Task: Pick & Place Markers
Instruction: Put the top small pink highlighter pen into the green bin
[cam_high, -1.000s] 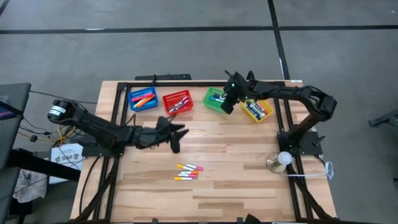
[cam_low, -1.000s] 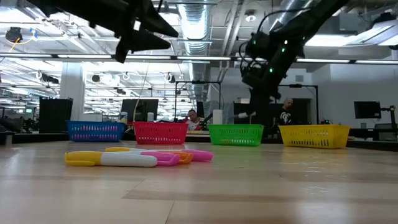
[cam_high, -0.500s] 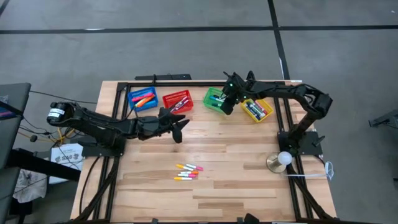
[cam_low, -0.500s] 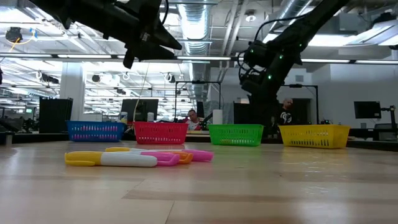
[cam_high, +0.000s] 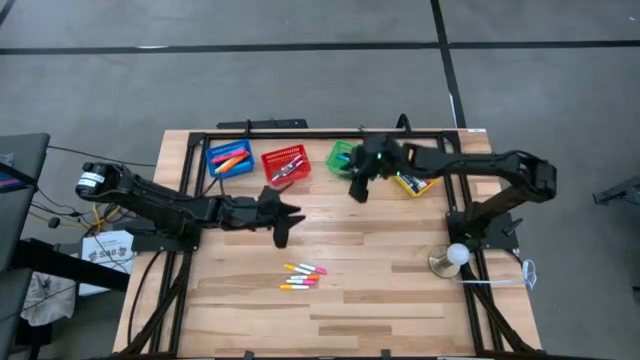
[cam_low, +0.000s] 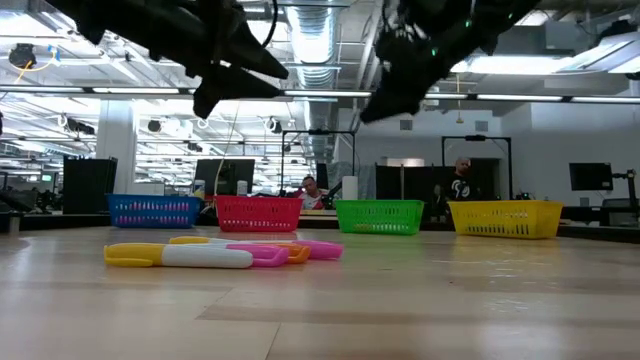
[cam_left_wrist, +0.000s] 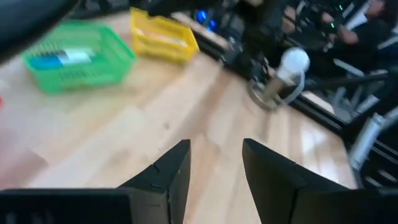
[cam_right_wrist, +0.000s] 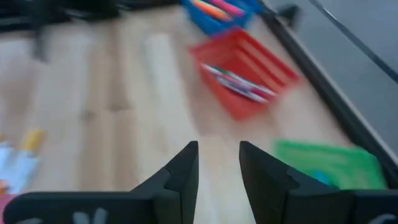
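Observation:
Several markers (cam_high: 303, 276) in yellow, pink, orange and white lie together on the wooden table, near its middle toward the near edge; they also show in the low view (cam_low: 222, 253). More markers lie in the blue (cam_high: 230, 159), red (cam_high: 285, 164), green (cam_high: 343, 155) and yellow (cam_high: 415, 180) baskets along the far edge. My left gripper (cam_high: 285, 224) hangs open above the table, between the red basket and the loose markers, with nothing between its fingers (cam_left_wrist: 214, 163). My right gripper (cam_high: 357, 189) hangs open above the table just in front of the green basket, also with nothing in it (cam_right_wrist: 217, 163).
A white ball on a round metal foot (cam_high: 454, 257) stands near the table's right edge. A black frame rail (cam_high: 300, 135) runs behind the baskets. Bare wood lies between the baskets and the loose markers. People sit in the room behind (cam_low: 310, 190).
My right gripper has risen from the green basket and swung toward the table's near-left, tipping more level. It now hangs over bare wood in front of that basket. My left gripper has swayed toward the far edge and back. The loose markers have kept still.

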